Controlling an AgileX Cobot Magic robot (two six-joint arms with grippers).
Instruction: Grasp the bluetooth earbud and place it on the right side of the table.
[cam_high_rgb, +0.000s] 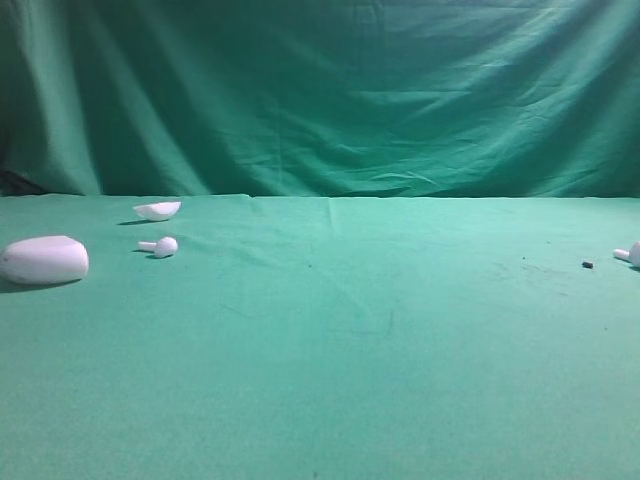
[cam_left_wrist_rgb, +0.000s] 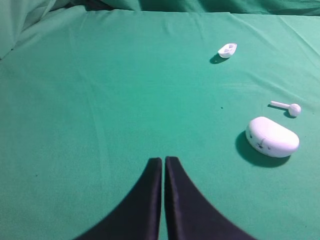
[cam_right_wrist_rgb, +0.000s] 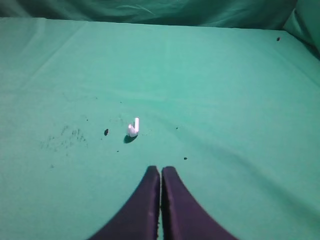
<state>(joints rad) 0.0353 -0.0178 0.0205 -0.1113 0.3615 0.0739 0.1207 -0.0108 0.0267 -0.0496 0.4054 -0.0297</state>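
Note:
One white bluetooth earbud (cam_high_rgb: 160, 246) lies on the green table (cam_high_rgb: 330, 360) at the left, between a white shell and the white case; it also shows in the left wrist view (cam_left_wrist_rgb: 290, 107). A second, alike earbud (cam_high_rgb: 630, 254) lies at the table's right edge, and in the right wrist view (cam_right_wrist_rgb: 133, 128) it sits ahead of the jaws. My left gripper (cam_left_wrist_rgb: 163, 160) is shut and empty, well left of the case. My right gripper (cam_right_wrist_rgb: 160, 169) is shut and empty, a short way behind the second earbud. Neither gripper shows in the exterior view.
The big white oval case (cam_high_rgb: 44, 260) lies at the far left, also in the left wrist view (cam_left_wrist_rgb: 272, 137). A white shallow shell (cam_high_rgb: 158, 210) lies behind the left earbud, also in the left wrist view (cam_left_wrist_rgb: 227, 50). A dark speck (cam_high_rgb: 587, 265) lies near the right earbud. A green curtain (cam_high_rgb: 320, 90) hangs behind.

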